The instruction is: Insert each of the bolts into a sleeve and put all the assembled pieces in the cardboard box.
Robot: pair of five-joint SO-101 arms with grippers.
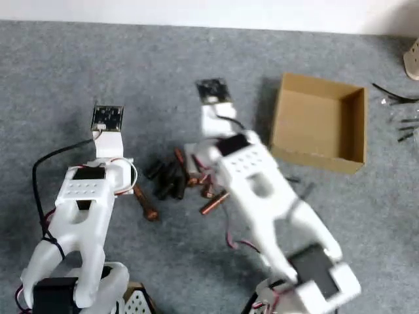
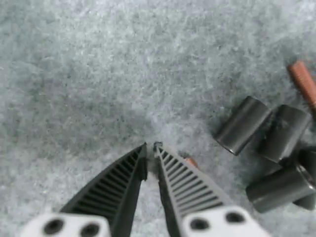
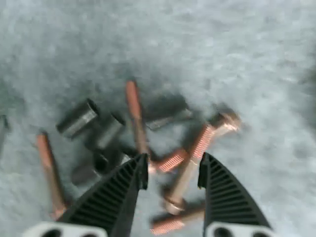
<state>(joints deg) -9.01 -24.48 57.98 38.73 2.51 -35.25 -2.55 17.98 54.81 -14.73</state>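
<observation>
Copper bolts and black sleeves lie in a loose pile on the grey carpet between my two arms. In the left wrist view my left gripper is shut with nothing in it, low over bare carpet beside the pile; sleeves lie off to one side and a bolt end peeks from behind one finger. My right gripper is open just above the pile, its jaws straddling crossed bolts, with sleeves nearby. The cardboard box stands open at the right, with nothing visible inside.
One bolt lies apart beside the left arm. Thin black pieces are scattered at the far right edge, past the box. A pale object sits at the top right corner. Open carpet lies behind the pile.
</observation>
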